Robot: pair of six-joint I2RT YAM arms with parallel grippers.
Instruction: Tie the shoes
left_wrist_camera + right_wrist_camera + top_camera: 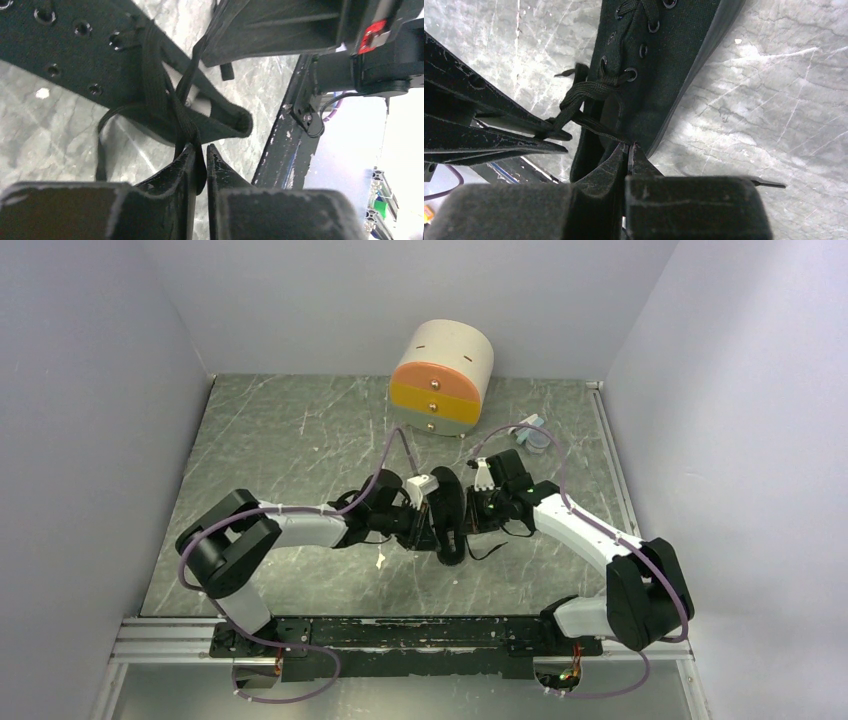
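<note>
Top external view: black shoe [450, 535] lies at the centre of the bench [280, 430], between the arms. Wrist views: left jaws and right jaws each clamped on a strand of its laces [155, 85].

top ext: high, looks down
L wrist: v. close on shoe [60, 55]
R wrist: same, opp. side
shared: laces [152, 75]

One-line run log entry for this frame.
stage: tying | left gripper: shut on lace | right gripper: shut on lace | shoe: on table between grippers
</note>
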